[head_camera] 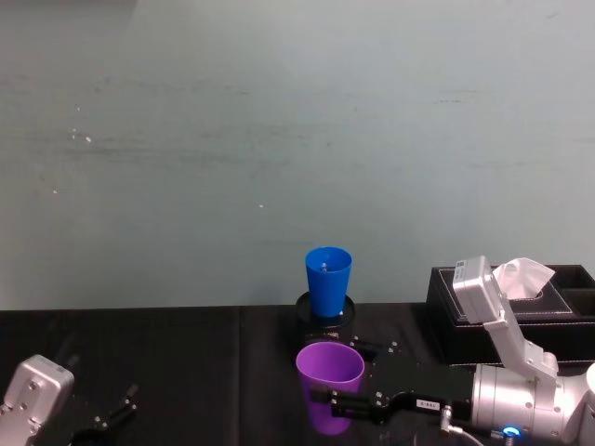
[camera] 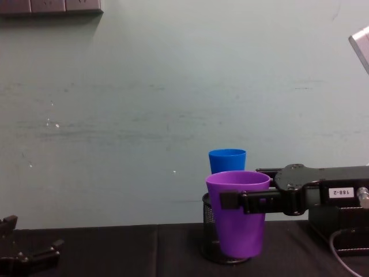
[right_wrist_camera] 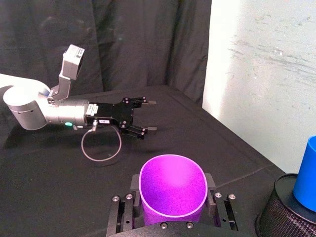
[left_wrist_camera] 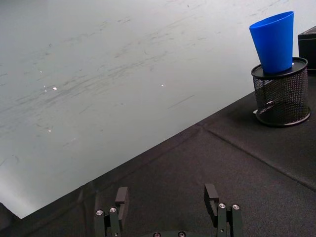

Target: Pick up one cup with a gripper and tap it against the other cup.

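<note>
Purple cup (head_camera: 329, 374): upright, pinched near its rim by the right gripper (head_camera: 333, 400), held just in front of the mesh pen holder (left_wrist_camera: 282, 93).
Blue cup (head_camera: 327, 283): standing upright on top of that upturned holder.
Left gripper (right_wrist_camera: 146, 115): fingers spread, parked well left of the holder.

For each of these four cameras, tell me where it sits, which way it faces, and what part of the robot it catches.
Head: high, looking down at the purple cup in the right gripper; left gripper at lower left.
Left wrist: on the left arm, facing the blue cup on top of the upturned mesh holder; own open fingers below.
Right wrist: on the right arm, looking into the purple cup; the left gripper shows beyond.
Chest: low, facing the wall, cups side-on.
Shared: head and chest both show the gripped purple cup before the blue one.
</note>
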`<state>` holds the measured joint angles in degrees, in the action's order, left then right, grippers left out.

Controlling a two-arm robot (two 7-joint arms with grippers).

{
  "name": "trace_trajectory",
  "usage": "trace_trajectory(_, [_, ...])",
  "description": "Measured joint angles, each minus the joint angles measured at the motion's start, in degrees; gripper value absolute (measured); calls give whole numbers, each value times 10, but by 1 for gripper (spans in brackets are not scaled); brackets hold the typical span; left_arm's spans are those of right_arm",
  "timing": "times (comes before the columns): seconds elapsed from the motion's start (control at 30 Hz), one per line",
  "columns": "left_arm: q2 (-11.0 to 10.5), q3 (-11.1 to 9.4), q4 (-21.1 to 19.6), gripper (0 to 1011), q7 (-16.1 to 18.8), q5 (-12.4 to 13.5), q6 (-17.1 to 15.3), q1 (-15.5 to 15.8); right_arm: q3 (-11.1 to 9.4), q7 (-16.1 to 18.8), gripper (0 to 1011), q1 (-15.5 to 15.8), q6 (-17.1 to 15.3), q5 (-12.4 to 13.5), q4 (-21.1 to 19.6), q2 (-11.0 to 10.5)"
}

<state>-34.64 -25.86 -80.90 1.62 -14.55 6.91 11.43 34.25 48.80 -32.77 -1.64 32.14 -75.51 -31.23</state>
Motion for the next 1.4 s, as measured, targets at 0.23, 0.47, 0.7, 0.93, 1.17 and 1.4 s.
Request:
trace_trajectory(0.23, [0, 0, 0, 1000, 0, 0, 0, 0, 0, 0, 733, 0, 0, 0, 0, 0])
trace_trajectory(0.47, [0, 0, 0, 1000, 0, 0, 0, 0, 0, 0, 733, 0, 0, 0, 0, 0])
trace_trajectory(0.7, [0, 0, 0, 1000, 0, 0, 0, 0, 0, 0, 733, 0, 0, 0, 0, 0])
trace_trajectory(0.93, [0, 0, 0, 1000, 0, 0, 0, 0, 0, 0, 733, 0, 0, 0, 0, 0])
trace_trajectory(1.17, [0, 0, 0, 1000, 0, 0, 0, 0, 0, 0, 733, 0, 0, 0, 0, 0])
trace_trajectory(1.4, [0, 0, 0, 1000, 0, 0, 0, 0, 0, 0, 733, 0, 0, 0, 0, 0])
